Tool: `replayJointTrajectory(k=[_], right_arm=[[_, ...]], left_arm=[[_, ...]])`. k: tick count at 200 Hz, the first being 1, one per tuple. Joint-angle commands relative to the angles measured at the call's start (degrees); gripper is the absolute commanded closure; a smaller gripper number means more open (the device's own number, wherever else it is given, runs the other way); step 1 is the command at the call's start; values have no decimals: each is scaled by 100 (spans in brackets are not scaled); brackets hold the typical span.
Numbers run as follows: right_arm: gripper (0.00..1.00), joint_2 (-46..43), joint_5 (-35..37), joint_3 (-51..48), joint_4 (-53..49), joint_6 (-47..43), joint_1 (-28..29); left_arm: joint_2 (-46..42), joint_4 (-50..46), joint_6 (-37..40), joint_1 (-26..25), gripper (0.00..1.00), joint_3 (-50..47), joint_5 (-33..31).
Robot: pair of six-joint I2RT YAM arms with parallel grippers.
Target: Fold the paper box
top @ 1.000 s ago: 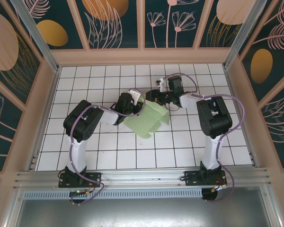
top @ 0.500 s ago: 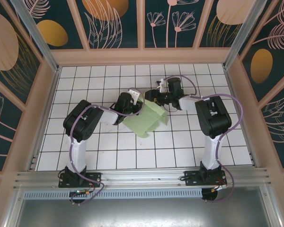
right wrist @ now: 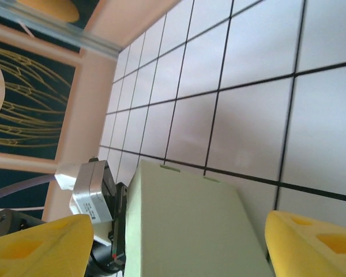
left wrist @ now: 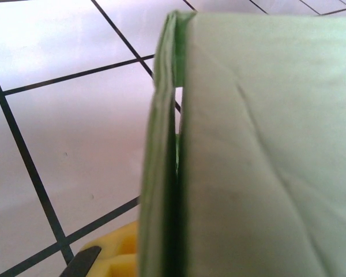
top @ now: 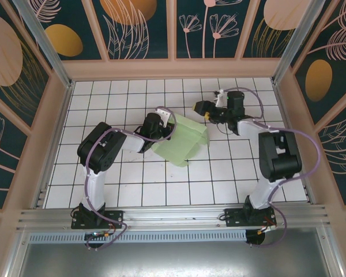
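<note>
The paper box (top: 183,142) is a pale green piece of card near the middle of the white table (top: 132,184) with black lines. It looks partly folded, with one side standing up a bit. The left gripper (top: 166,128) is at the box's left edge. Its jaws are pressed together on the card, pinching it. In the left wrist view the box (left wrist: 265,161) is very close and big. Its folded edge runs up and down, and one yellow finger pad (left wrist: 106,259) peeks out at the bottom beside it. The right gripper (top: 202,108) is a little way past the box's far right corner, not touching it. Its jaws are spread wide. In the right wrist view the box (right wrist: 184,225) lies out in front, between the two yellow fingers (right wrist: 34,245), and nothing is in their grip
</note>
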Motion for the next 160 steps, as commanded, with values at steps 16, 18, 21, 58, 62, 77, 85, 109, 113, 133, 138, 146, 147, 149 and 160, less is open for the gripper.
replayJointTrajectory(k=[16, 18, 21, 58, 62, 77, 85, 109, 113, 133, 138, 146, 147, 149, 160], right_arm=[[21, -1178, 949, -831, 347, -49, -341], [22, -1225, 987, -884, 376, -38, -367], [22, -1336, 1047, -970, 424, -20, -402], [24, -2517, 1446, -2062, 1201, 448, -809], [24, -2637, 1459, -2183, 1311, 511, -850], [25, -2991, 1414, -2511, 1590, 633, -975], [25, -3143, 1358, -2653, 1669, 676, -1029], [25, -3396, 1045, -2949, 1937, 888, -1047], [25, -3403, 977, -2962, 1973, 941, -1043], [26, -3257, 676, -2975, 2252, 1181, -875], [26, -3181, 619, -2952, 2330, 1228, -796], [27, -3060, 515, -2903, 2494, 1290, -655], [27, -3039, 505, -2898, 2509, 1302, -646], [27, -3008, 474, -2884, 2544, 1310, -613], [28, -2822, 440, -2772, 2682, 1414, -415]], left_arm=[[-375, 322, -550, 51, 100, -29, 75], [-390, 327, -589, 55, 100, -22, 83], [-401, 337, -657, 68, 100, -18, 88], [-444, 951, -1960, 273, 100, -44, 384], [-437, 1058, -2156, 291, 100, -44, 425], [-344, 1528, -2865, 434, 100, -151, 715], [-274, 1786, -3188, 492, 100, -201, 871], [-249, 2048, -3582, 531, 100, -168, 1116], [-269, 2054, -3607, 531, 100, -159, 1152], [-301, 2201, -3747, 531, 100, -149, 1357], [-301, 2251, -3765, 535, 100, -143, 1397], [-289, 2311, -3792, 531, 100, -149, 1460], [-291, 2319, -3799, 531, 100, -149, 1465], [-279, 2327, -3798, 531, 100, -151, 1474], [-258, 2410, -3852, 531, 100, -148, 1530]])
